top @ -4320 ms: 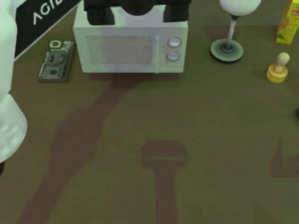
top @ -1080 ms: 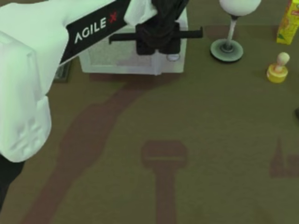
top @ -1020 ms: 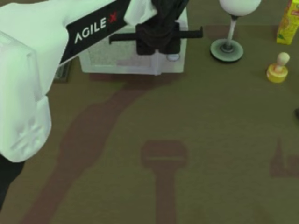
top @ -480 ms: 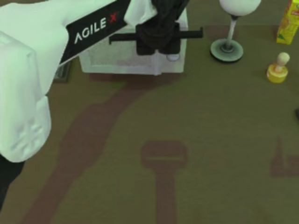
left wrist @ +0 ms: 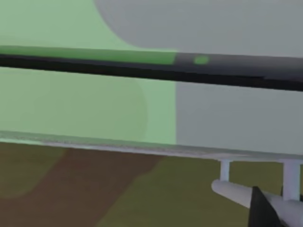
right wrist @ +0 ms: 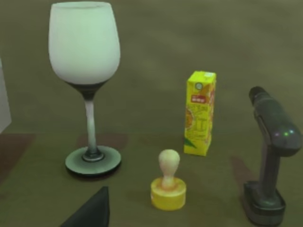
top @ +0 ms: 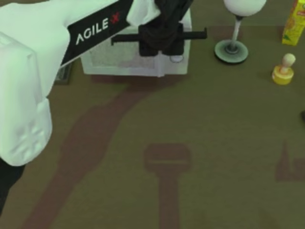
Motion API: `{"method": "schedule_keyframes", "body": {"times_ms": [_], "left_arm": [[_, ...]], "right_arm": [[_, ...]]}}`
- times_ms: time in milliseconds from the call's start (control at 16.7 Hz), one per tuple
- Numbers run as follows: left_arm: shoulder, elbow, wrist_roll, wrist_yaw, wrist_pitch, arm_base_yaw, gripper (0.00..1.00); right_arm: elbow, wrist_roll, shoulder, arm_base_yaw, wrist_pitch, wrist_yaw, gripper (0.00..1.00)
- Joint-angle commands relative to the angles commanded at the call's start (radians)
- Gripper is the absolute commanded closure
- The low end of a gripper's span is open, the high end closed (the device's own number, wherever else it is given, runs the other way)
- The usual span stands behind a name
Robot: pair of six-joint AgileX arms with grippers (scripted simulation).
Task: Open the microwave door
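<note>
One microwave (top: 136,64) stands at the far side of the bench (top: 214,143), left of centre, its door (top: 119,59) facing the near side and lying flush with the front. The left arm reaches across from the left, and its tool (top: 161,40) sits over the door's right edge by the handle strip (left wrist: 255,196); whether its fingers are closed on anything cannot be told. One knob (top: 177,58) shows below the tool. Right of the microwave stand one wine glass (right wrist: 85,94), one yellow carton (right wrist: 200,113), one yellow stamp with a wooden knob (right wrist: 168,187) and one drill (right wrist: 270,156). The right tool is out of the top view.
</note>
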Motion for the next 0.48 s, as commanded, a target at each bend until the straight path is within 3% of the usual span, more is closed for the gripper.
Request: {"method": "schedule_keyframes", "body": {"times_ms": [480], "left_arm": [[-0.012,-0.011,0.004,0.009,0.013,-0.005,1.00]], "right_arm": [[0.000,0.000,0.000,0.000,0.000,0.000,0.00]]}}
